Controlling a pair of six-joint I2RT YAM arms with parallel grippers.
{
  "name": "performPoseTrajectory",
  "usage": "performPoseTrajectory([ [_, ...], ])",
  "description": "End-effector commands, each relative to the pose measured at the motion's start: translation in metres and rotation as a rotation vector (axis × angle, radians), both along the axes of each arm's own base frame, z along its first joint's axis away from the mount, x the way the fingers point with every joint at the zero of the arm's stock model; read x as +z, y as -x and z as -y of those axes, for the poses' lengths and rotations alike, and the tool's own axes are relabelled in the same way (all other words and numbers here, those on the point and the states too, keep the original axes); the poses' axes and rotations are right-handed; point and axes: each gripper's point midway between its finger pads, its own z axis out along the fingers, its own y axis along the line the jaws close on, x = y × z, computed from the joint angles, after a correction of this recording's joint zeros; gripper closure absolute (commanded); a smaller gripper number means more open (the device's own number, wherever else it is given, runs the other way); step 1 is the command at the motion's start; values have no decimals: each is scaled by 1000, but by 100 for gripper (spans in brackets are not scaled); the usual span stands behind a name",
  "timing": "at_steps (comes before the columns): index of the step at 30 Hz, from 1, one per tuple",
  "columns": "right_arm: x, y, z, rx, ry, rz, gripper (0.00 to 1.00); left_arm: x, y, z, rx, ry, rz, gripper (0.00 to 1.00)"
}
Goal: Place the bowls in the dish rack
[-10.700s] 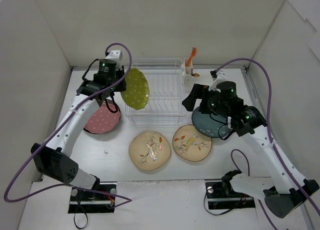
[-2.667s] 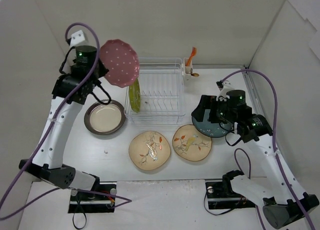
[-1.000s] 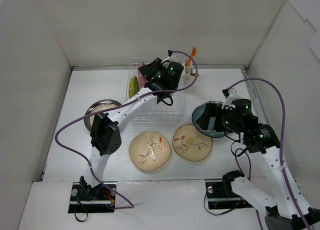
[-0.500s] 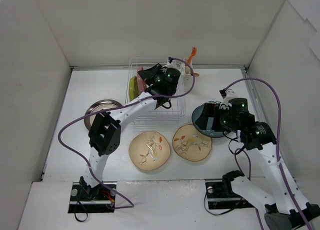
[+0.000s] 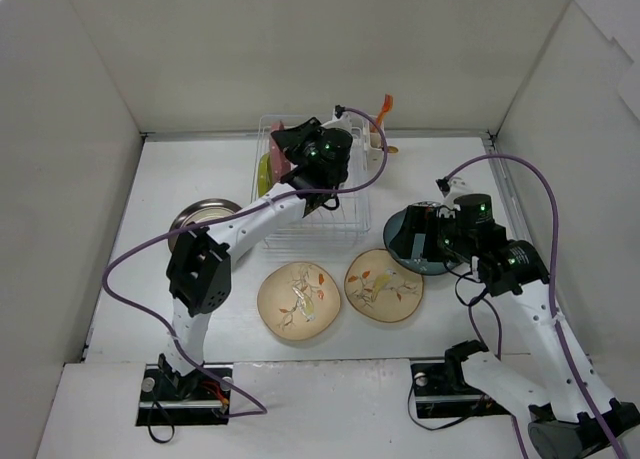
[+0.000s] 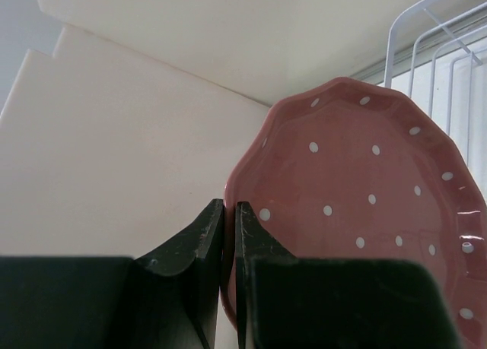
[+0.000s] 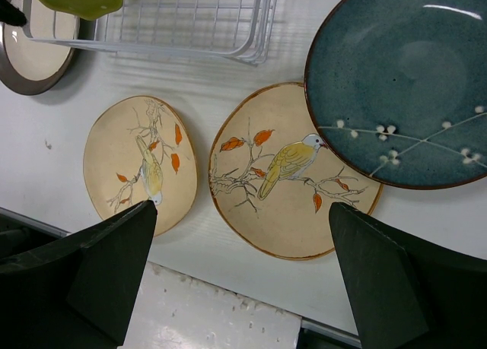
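My left gripper (image 5: 292, 151) is shut on the rim of the pink bowl with white dots (image 5: 282, 159) and holds it on edge over the left part of the white wire dish rack (image 5: 345, 231). In the left wrist view both fingers (image 6: 199, 242) pinch the pink bowl (image 6: 365, 212). The lime green bowl (image 5: 264, 174) stands in the rack's left end. My right gripper (image 5: 418, 234) is open and empty above the dark teal bowl (image 5: 432, 259). Two cream bird bowls (image 5: 298, 297) (image 5: 384, 284) lie in front of the rack. The grey bowl (image 5: 192, 222) lies to its left.
A white utensil cup (image 5: 376, 151) with an orange utensil (image 5: 384, 106) stands at the rack's back right corner. White walls close in the table on three sides. The right wrist view shows the cream bowls (image 7: 293, 174) (image 7: 141, 163), teal bowl (image 7: 403, 83) and rack (image 7: 228, 30).
My left gripper has carried the pink bowl from high at the left to over the rack and shifted it slightly left. The right gripper has edged over the teal bowl.
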Motion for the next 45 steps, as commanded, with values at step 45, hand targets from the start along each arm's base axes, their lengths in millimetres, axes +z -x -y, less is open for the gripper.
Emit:
performPoseTrajectory([
  [45,-5,-1,1,-16,-18,24,6,-8,15,-28,-27,104,19,100],
])
